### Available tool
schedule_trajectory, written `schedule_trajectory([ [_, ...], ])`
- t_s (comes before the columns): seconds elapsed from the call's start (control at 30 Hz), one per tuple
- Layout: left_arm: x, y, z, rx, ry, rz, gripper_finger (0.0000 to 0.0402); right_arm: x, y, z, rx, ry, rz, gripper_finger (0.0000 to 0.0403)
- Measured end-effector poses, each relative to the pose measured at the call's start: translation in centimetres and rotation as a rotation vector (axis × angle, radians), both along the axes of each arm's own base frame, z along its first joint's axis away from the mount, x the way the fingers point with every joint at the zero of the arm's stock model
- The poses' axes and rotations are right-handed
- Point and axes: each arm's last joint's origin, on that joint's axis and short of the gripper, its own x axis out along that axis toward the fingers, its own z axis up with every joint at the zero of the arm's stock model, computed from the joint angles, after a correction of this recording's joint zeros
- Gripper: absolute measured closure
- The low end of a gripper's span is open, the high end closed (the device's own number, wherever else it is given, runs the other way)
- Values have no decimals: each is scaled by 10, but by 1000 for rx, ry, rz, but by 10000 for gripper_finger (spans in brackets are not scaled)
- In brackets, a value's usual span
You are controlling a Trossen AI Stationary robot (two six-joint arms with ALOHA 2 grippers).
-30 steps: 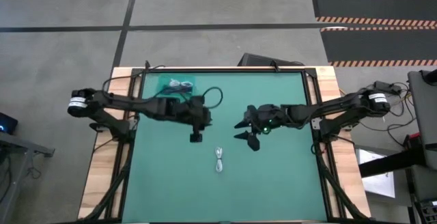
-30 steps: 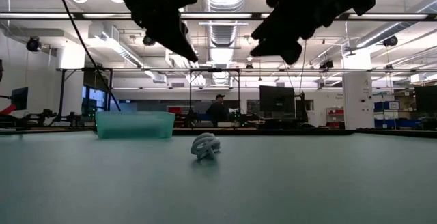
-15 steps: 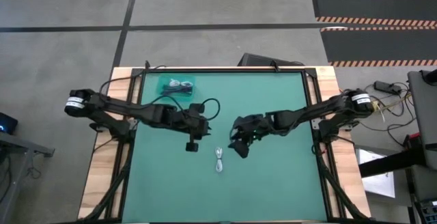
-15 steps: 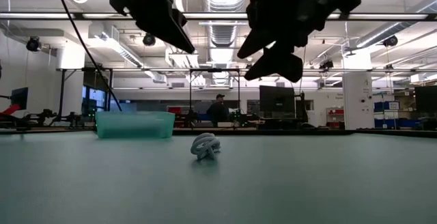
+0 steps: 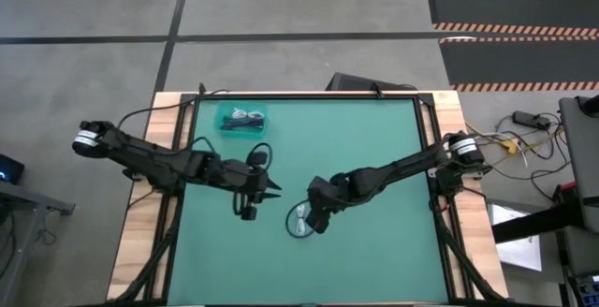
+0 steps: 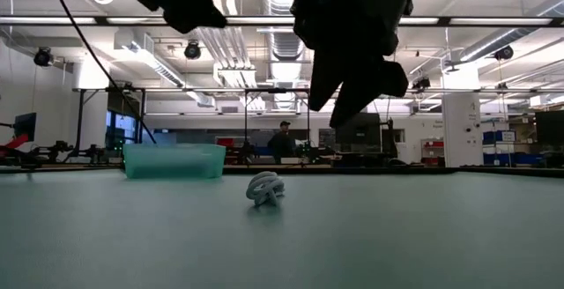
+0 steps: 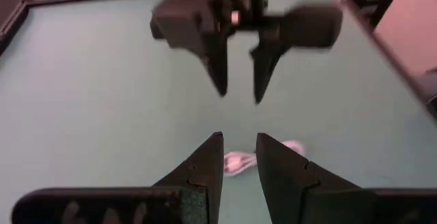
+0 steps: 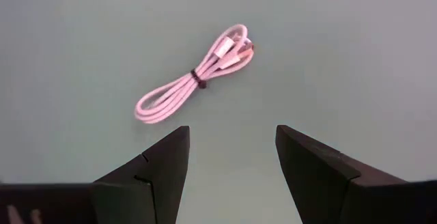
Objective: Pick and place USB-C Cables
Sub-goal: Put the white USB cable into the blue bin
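Observation:
A white USB-C cable bundle (image 5: 299,221) lies flat on the green table, tied at its middle; it also shows in the right wrist view (image 8: 198,80) and the low view (image 6: 264,188). My right gripper (image 8: 232,135) is open and hangs above the bundle, a little to its right (image 5: 311,223), touching nothing. My left gripper (image 5: 248,209) is left of the bundle, above the table, its fingers (image 7: 208,162) a narrow gap apart and empty. A teal bin (image 5: 225,120) at the far left of the table holds other cable bundles (image 5: 246,116).
The bin stands on the table beyond the bundle in the low view (image 6: 174,160). The two grippers face each other across the bundle, about a gripper's length apart. Bare green table lies all around the bundle. Wooden table rails (image 5: 140,241) run along both sides.
My right gripper has gone toward the table's left and near edges and down, from mid-table to just above the white bundle, staying open. My left gripper has gone toward the near edge and a little left, away from the bin. The bundle has not moved.

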Motion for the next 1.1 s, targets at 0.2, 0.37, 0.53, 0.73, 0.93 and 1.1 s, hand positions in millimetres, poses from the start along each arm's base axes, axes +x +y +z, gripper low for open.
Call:
schedule_trajectory([
  [0.2, -9, -5, -1, -95, -120, 5, 330, 14, 24, -4, -97, -1, 105, 194],
  [0.37, -16, -5, -1, -106, -157, 1, 330, 14, 49, -17, -274, 4, 512, 194],
  [0.53, -17, -4, 0, -106, -177, -2, 330, 14, 60, -32, -510, 7, 694, 194],
  [0.73, -17, -4, 2, -63, -196, -20, 330, 27, 59, -48, -592, -29, 819, 194],
  [0.93, -17, -4, 2, -60, -199, -10, 330, 38, 48, -56, -550, -77, 875, 194],
  [1.1, -17, -4, 1, -60, -195, -9, 330, 43, 37, -68, -501, -61, 903, 194],
])
